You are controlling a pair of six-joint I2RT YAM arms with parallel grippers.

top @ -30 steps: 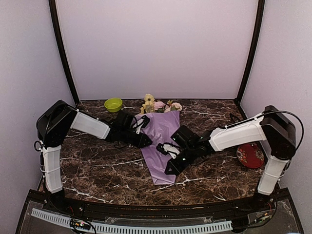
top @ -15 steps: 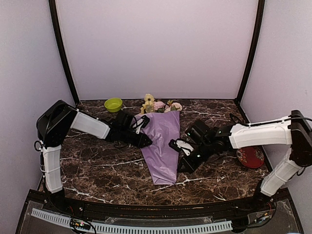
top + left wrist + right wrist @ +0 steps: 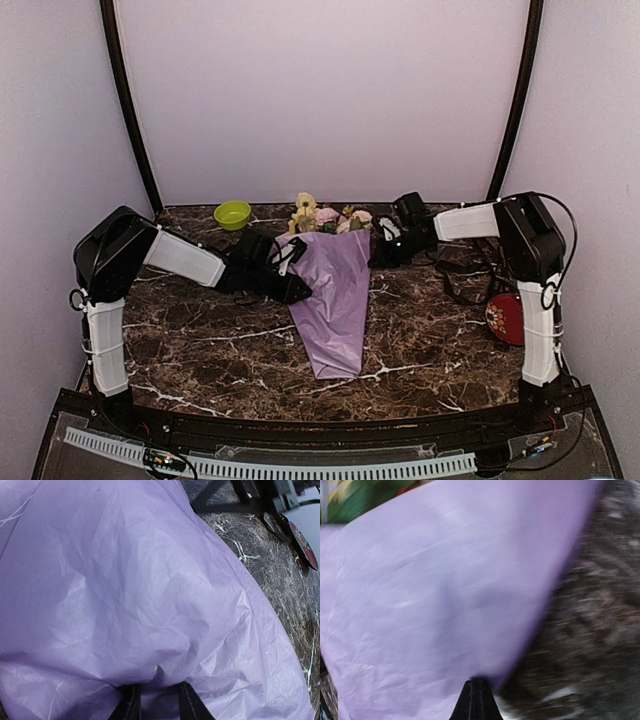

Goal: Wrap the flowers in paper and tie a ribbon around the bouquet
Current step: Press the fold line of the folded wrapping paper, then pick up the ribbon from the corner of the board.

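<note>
My left gripper (image 3: pixel 158 702) rests part open on the paper (image 3: pixel 150 590) (right gripper (image 3: pixel 476 697) shut, empty, beside it); any tug could tear it.

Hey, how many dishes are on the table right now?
2. A green bowl sits at the far edge, left of the flowers; a red plate lies at the right side, partly behind the right arm. More could be hidden behind the arms.

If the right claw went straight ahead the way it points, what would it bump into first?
Most likely the paper of the bouquet. The shut right gripper points at its near edge, though the blur hides how close it is.
</note>
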